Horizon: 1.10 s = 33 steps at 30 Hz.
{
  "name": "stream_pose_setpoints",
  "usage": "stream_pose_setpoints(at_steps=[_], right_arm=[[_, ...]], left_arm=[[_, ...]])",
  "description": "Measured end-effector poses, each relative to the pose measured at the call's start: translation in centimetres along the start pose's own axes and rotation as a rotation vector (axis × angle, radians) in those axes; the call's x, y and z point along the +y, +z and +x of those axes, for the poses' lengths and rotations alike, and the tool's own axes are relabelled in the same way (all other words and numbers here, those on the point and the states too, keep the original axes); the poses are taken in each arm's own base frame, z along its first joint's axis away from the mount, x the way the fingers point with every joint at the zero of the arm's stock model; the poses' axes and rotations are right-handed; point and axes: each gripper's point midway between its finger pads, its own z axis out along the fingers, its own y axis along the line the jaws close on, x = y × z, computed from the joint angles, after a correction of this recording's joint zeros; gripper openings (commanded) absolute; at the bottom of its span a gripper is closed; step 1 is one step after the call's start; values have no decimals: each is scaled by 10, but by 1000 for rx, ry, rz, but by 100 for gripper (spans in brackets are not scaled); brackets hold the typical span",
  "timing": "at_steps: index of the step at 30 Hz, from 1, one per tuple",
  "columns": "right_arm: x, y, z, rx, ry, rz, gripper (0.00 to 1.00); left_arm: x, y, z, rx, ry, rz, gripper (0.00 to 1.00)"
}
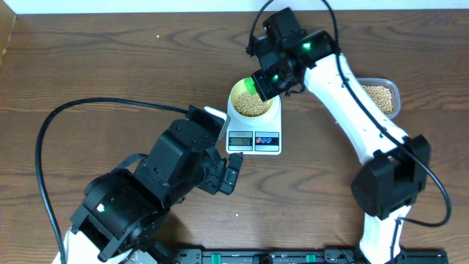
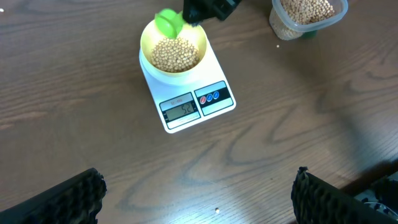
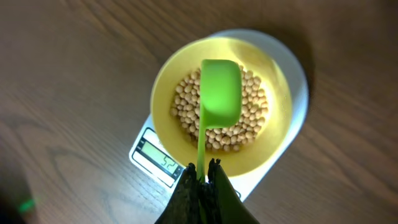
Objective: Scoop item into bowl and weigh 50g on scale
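Robotics lab bench, not a kitchen. Wood-grain worktop (image 1: 88,66) with a black arm (image 1: 168,176) near left and a white arm (image 1: 359,110) right, both based at the near edge. Black cable (image 1: 45,147) loops loose over the left side, and a black rail (image 1: 256,257) runs along the near edge. Props are test-rig style: scale (image 1: 253,139), bowl (image 1: 233,103) of beans (image 1: 250,106), and a clear tub (image 1: 396,92) far right.

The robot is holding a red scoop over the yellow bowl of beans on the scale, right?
Not quite. The scoop is green, not red, as the right wrist view shows. The rest holds: the right fingers hold it over the yellow bowl of beans on the scale.
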Motion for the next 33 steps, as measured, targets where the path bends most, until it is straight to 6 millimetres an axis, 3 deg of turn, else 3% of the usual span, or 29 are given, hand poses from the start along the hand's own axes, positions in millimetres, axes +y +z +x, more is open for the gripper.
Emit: stream_pose_setpoints(at_steps=[25, 33], right_arm=[[-26, 6, 16, 73, 45, 148, 1], [-23, 24, 23, 117, 32, 155, 1]], left_arm=[[0, 0, 0, 0, 0, 0, 98], [0, 0, 0, 0, 0, 0, 98]])
